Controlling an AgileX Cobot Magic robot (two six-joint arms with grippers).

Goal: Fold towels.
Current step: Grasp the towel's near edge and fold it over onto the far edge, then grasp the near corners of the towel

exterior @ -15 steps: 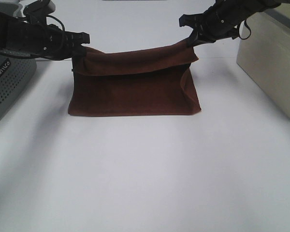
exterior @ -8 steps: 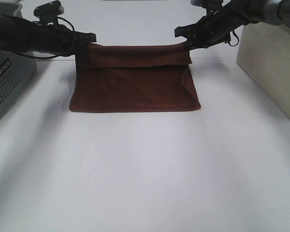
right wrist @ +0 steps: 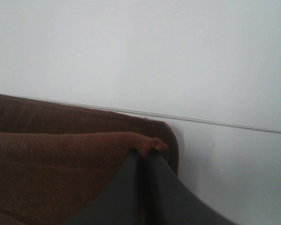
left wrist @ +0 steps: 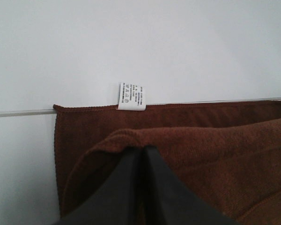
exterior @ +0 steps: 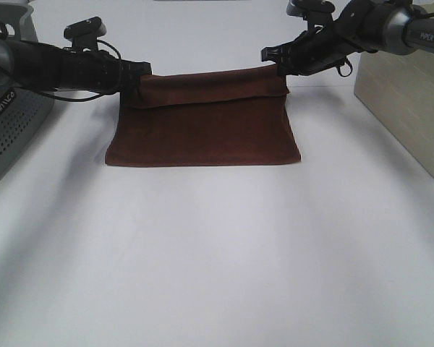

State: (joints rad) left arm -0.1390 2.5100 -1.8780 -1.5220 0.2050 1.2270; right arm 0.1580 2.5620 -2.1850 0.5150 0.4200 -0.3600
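Note:
The rust-brown towel (exterior: 202, 134) lies on the white table, its near half doubled over toward the far edge. My left gripper (exterior: 143, 74) is shut on the folded layer's far-left corner. My right gripper (exterior: 273, 59) is shut on the far-right corner. In the left wrist view the black gripper (left wrist: 141, 151) pinches the upper layer of the towel (left wrist: 215, 150), just short of the lower layer's edge and its white tag (left wrist: 132, 97). In the right wrist view the gripper (right wrist: 143, 153) pinches the upper corner of the towel (right wrist: 61, 159) close to the lower layer's rounded corner.
A grey perforated unit (exterior: 7, 123) stands at the table's left edge and a beige box (exterior: 405, 87) at the right. A thin seam (right wrist: 225, 124) runs across the tabletop just beyond the towel's far edge.
Both grippers have carried the folded layer farther away and lower. The sagging fold has flattened, and its edge now lies near the towel's far edge.

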